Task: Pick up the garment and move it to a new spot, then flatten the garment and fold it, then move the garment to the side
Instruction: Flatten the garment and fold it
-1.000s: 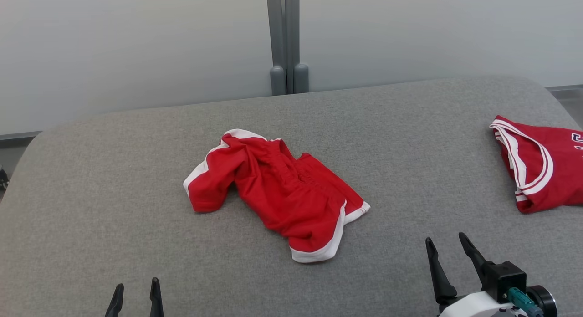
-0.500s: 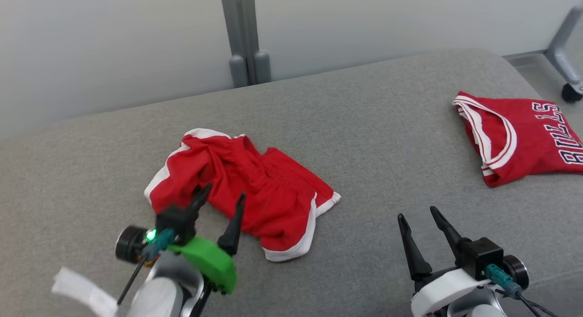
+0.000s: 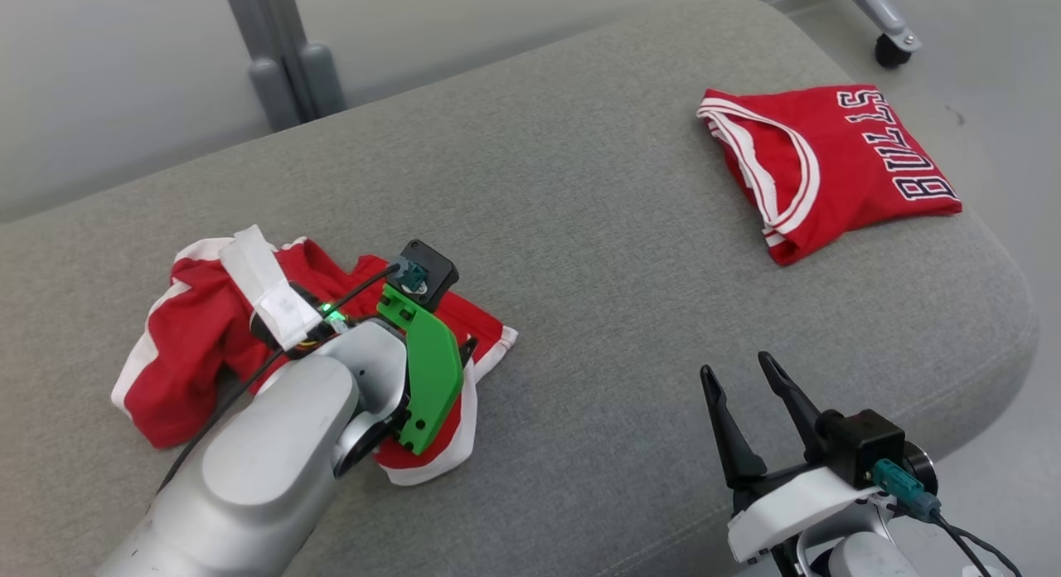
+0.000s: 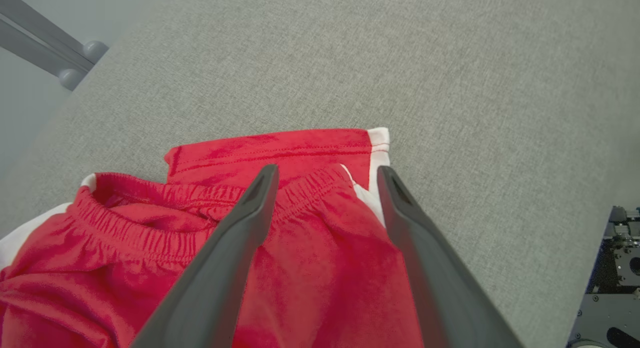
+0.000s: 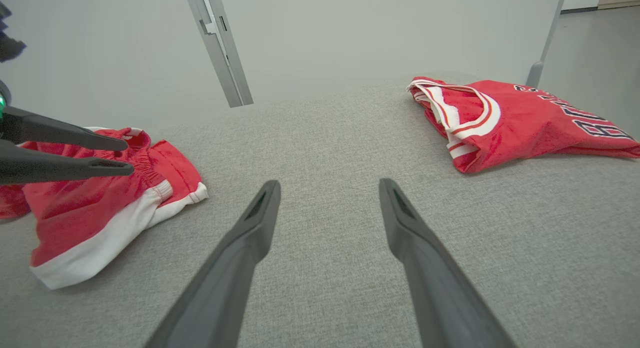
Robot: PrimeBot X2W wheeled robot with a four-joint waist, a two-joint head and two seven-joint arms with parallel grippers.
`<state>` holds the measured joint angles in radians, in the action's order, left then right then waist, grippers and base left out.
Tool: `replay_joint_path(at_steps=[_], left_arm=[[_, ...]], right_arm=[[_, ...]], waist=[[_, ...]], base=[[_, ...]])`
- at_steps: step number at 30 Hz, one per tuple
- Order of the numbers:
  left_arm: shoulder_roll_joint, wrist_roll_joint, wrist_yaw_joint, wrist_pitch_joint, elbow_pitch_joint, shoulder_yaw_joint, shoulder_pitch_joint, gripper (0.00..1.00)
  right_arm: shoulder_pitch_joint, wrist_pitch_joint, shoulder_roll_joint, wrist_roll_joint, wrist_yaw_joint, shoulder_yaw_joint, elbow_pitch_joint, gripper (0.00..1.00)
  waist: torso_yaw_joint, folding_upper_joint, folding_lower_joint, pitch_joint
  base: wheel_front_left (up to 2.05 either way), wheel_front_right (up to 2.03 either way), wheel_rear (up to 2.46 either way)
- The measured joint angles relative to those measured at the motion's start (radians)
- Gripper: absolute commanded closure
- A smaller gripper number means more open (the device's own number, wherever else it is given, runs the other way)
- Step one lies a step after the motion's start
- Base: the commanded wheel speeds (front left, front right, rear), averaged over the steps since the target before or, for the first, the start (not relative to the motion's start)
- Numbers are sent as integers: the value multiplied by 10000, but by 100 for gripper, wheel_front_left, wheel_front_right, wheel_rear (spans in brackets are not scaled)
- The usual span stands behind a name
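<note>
Item: red shorts [image 3: 182, 345], white trim and elastic waistband. Crumpled, lying on the left part of a grey fabric-covered bench [image 3: 580, 229].

Left gripper [image 4: 326, 170]: jaws spread wide, holding nothing. The two dark fingers point down over the shorts, straddling the gathered waistband close to the white-edged leg hem. In the right wrist view the fingers sit low beside the waistband. Whether the tips touch the cloth cannot be told. In the head view, the silver forearm and green wrist bracket cover the middle of the shorts.

Right gripper [image 3: 735, 364]: jaws likewise wide apart, empty, held over bare bench at the near right, well apart from both garments.

Also present: red "BULLS" jersey [image 3: 837, 162], white-striped neckline, folded, at the far right end of the bench. A grey post [image 3: 282, 63] stands behind the bench.
</note>
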<state>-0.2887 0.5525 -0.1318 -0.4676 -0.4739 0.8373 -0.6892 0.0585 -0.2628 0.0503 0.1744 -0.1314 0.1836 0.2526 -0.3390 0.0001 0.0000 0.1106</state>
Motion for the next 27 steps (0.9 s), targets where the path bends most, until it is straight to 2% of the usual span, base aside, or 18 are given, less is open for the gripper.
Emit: replay_joint_path(at_steps=[5, 10, 16, 17, 18, 20, 21, 24, 27], left_arm=[[-192, 343, -2, -117, -698, 876, -592, 0], [-128, 696, 0, -284, -1436, 1227, -1080, 0], [-161, 1388, 0, -1135, -2006, 1779, -1218, 0], [-184, 1542, 0, -1373, -2004, 1941, -1213, 3], [-228, 1674, 0, -1507, -1994, 2019, -1208, 27], [-349, 1870, 0, -1574, -1942, 2109, -1209, 91], [-412, 1871, 0, -1580, -1889, 2205, -1215, 100], [-481, 2052, 0, -1480, -1582, 2366, -1227, 100], [-474, 2132, 100, -539, -1304, 1990, -1419, 100]], right_arm=[[49, 0, 2, 6, 0, 100, -2, 0], [50, 0, 0, 4, 0, 203, 19, 0], [55, 0, -4, 44, 0, 236, 88, 0], [44, 0, 0, 44, 0, 198, 90, 0], [30, 0, 0, 42, 0, 157, 96, 0], [6, 0, -2, 40, 0, 130, 111, 0], [-16, 0, -4, 40, 0, 113, 111, 0], [-59, 0, -4, 44, 0, 38, 121, 0], [-88, 2, -4, 42, 0, -59, 121, 0]], waist=[[-511, 0, 0, 275], [-779, 0, 0, 457], [-969, 0, 0, 427], [-967, 0, 0, 404], [-958, 0, 0, 391], [-941, 0, 0, 364], [-925, 0, 0, 352], [-862, 0, 0, 320], [-756, 0, 0, 277]], base=[[0, 0, 0], [0, 0, 0], [0, 0, 0], [0, 0, 0], [0, 0, 0], [0, 0, 0], [0, 0, 0], [0, 0, 0], [0, 0, 0]])
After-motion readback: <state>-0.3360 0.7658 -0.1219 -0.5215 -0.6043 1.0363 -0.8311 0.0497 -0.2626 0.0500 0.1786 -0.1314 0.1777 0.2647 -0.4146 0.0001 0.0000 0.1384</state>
